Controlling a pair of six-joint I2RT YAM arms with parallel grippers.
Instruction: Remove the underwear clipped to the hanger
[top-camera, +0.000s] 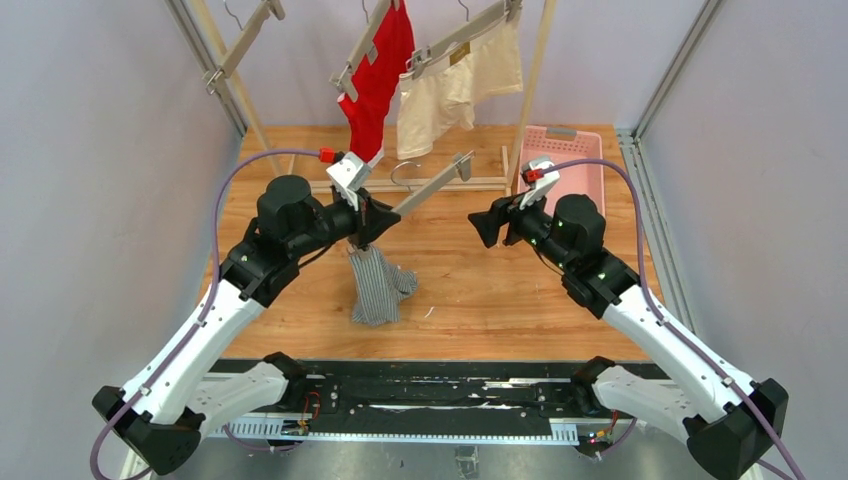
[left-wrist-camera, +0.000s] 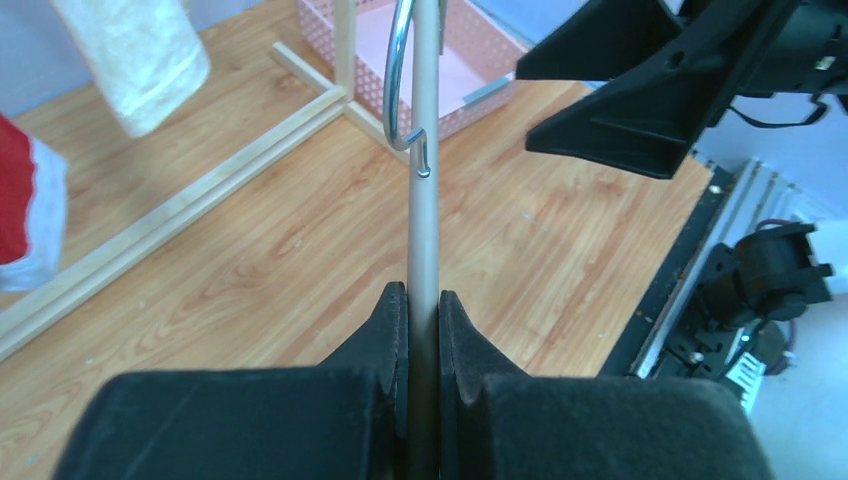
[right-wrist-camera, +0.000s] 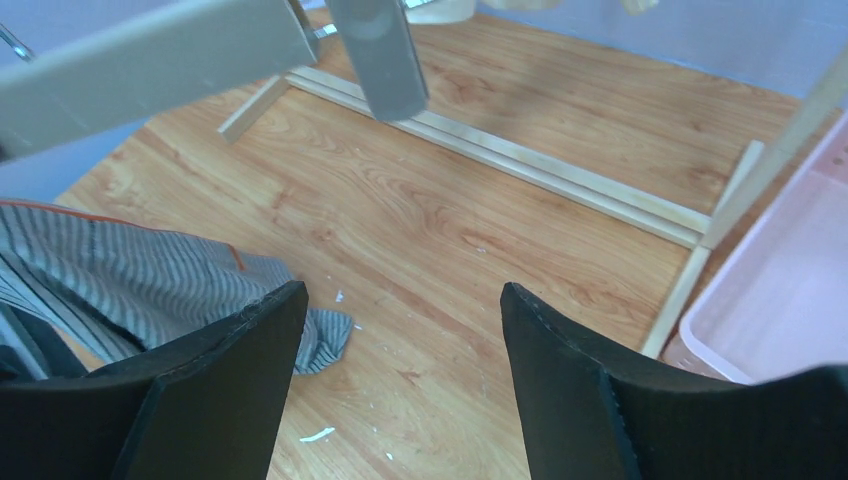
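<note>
left arm holds hanger, grey briefs dangling

top view: we see the left gripper (top-camera: 362, 222) clamped on a pale wooden clip hanger (top-camera: 432, 186). grey fine-striped boxer briefs (top-camera: 378, 285) hang from its low end, hem hanging free above the wooden table (top-camera: 520, 300). red briefs with white trim (top-camera: 380, 70) and cream briefs (top-camera: 455, 85) hang clipped on the wooden rack (top-camera: 540, 60). the right gripper (top-camera: 487, 225) gapes, empty.

left wrist: pads (left-wrist-camera: 390, 320) pinch the hanger bar.

right wrist: fingers (right-wrist-camera: 560, 350) spread wide, the grey briefs close by.

we judge the cloth light, limp and not slippery. best hold is a bunched fold just under the clip.

I see plain lilac-grey walls (top-camera: 90, 150) on both sides, evenly lit. Wood-grain table (top-camera: 480, 300); wooden rack (top-camera: 541, 60) at the far end, pink basket (top-camera: 585, 160) beside it.
</note>
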